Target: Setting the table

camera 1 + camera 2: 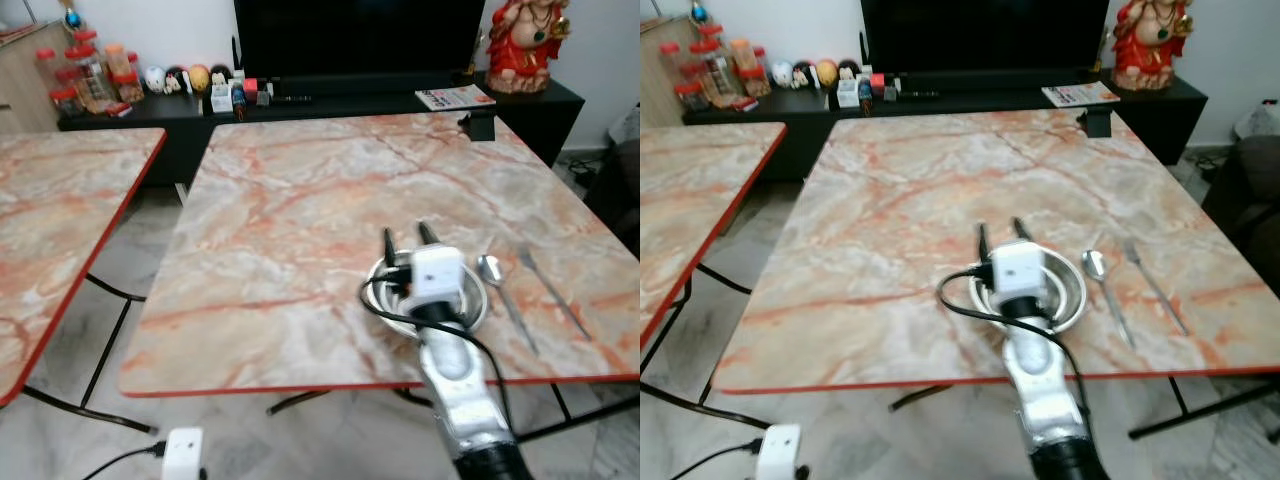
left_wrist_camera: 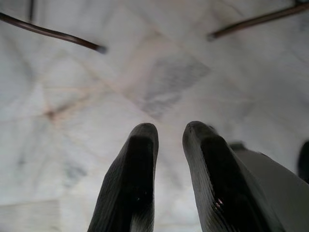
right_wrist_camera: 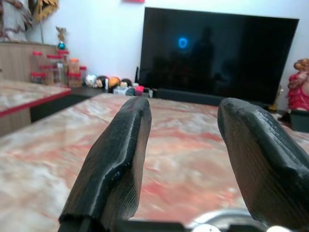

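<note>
Right pincer (image 1: 408, 241) agape above bowl (image 1: 478, 303)

The right arm (image 1: 462, 395) is clad in silver, with a black band at its lower end. A white box-shaped wrist housing (image 1: 437, 274) is mounted just over the bowl (image 1: 478, 300), and a black cable (image 1: 378, 300) is looped beside it. Two long black fingers (image 1: 389, 246) are ribbed and blunt-tipped. Matching ribbed black fingers (image 2: 130, 183) are carried by the left gripper (image 2: 170, 133).

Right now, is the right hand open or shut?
Open. The right hand hovers over the metal bowl, its two black fingers spread apart with marble table visible between them, holding nothing.
</note>
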Robot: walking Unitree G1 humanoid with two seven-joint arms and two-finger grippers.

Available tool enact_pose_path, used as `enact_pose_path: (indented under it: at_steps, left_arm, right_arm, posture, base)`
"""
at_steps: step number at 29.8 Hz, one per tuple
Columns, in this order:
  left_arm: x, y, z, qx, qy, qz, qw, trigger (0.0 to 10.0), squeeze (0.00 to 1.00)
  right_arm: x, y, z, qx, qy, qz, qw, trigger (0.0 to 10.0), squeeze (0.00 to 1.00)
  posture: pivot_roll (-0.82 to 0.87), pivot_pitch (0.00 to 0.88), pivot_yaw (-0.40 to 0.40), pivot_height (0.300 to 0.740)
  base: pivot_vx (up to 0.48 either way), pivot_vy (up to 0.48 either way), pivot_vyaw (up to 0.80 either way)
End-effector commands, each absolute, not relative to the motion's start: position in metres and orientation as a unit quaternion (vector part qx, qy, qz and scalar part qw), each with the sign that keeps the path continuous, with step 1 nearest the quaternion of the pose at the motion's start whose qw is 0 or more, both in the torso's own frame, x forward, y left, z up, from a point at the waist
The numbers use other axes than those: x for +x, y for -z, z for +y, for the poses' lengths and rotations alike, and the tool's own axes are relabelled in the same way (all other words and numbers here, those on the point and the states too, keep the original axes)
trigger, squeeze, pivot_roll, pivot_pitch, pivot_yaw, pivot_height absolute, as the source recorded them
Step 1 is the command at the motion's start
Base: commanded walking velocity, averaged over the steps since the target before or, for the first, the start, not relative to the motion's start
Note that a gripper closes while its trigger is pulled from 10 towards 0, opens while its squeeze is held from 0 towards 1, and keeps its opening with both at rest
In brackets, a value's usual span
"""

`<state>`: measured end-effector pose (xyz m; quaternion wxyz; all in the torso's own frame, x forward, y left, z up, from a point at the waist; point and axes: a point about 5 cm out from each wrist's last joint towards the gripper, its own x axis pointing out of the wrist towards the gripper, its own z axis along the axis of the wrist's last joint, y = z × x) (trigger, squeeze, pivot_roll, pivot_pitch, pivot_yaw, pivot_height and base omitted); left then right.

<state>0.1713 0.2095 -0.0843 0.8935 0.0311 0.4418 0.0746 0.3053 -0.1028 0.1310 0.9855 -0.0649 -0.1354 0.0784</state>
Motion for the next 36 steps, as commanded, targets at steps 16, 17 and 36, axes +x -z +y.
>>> enact_pose_path:
  at_steps: [16, 17, 36]
  left_arm:
    - [0.1704, 0.0857, 0.203, 0.023, -0.073, 0.442, 0.894, 10.0, 0.0]
    - [0.1703, 0.0858, 0.203, 0.023, -0.073, 0.442, 0.894, 10.0, 0.0]
    - [0.1691, 0.0865, 0.2019, 0.021, -0.073, 0.443, 0.893, 10.0, 0.0]
  right_arm:
    - [0.305, -0.1323, -0.1118, -0.071, -0.068, -0.139, 0.985, 10.0, 0.0]
    - [0.3049, -0.1322, -0.1117, -0.071, -0.068, -0.139, 0.985, 10.0, 0.0]
    - [0.3034, -0.1275, -0.1121, -0.073, -0.072, -0.131, 0.986, 10.0, 0.0]
  posture:
    - [-0.08, 0.0, 0.044, 0.732]
    - [-0.08, 0.0, 0.044, 0.732]
    - [-0.08, 0.0, 0.039, 0.732]
  base:
    - [0.0, 0.435, 0.0]
    - [0.0, 0.431, 0.0]
    - [0.0, 0.435, 0.0]
